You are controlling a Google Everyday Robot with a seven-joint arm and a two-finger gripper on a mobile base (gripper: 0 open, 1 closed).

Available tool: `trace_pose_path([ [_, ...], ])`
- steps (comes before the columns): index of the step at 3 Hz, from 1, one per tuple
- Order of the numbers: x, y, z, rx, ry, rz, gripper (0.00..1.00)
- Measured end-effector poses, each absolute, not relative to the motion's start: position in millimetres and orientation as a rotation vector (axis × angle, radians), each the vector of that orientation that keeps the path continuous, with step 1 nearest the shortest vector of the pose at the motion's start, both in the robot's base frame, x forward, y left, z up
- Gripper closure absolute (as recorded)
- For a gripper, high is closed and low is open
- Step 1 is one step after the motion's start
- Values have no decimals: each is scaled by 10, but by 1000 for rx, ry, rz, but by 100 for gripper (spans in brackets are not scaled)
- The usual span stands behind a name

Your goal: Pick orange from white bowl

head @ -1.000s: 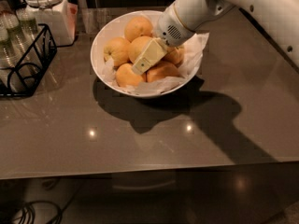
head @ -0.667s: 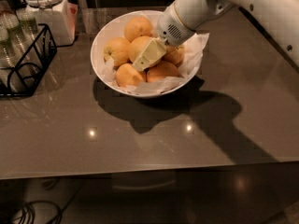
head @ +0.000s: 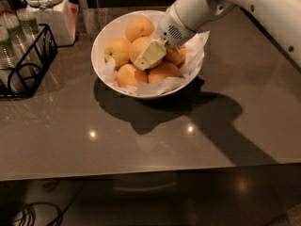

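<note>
The white bowl [head: 100,40] stands at the back middle of the grey table, lined with crumpled white paper and holding several oranges. The orange [head: 136,46], the biggest and most yellow one, lies in the middle of the pile. My gripper [head: 145,60] reaches down into the bowl from the upper right. Its cream-coloured end lies against the right front of this orange and hides that side. Deeper-orange fruits [head: 130,75] lie around it.
A white lidded jar [head: 47,4] stands at the back left. A black wire rack [head: 28,60] with glasses [head: 10,25] stands at the left edge. My white arm [head: 263,8] crosses the back right. The table's front edge [head: 150,171] runs across below.
</note>
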State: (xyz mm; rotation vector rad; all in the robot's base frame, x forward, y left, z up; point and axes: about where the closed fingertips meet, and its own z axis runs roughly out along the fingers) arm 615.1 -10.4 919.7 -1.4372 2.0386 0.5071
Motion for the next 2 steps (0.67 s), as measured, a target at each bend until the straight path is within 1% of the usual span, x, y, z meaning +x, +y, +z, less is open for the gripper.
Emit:
trace_pose_path([
  [1, 6151, -104, 9206, -1437, 2039, 507, 100],
  [2, 6131, -125, 9199, -1422, 2038, 507, 100],
])
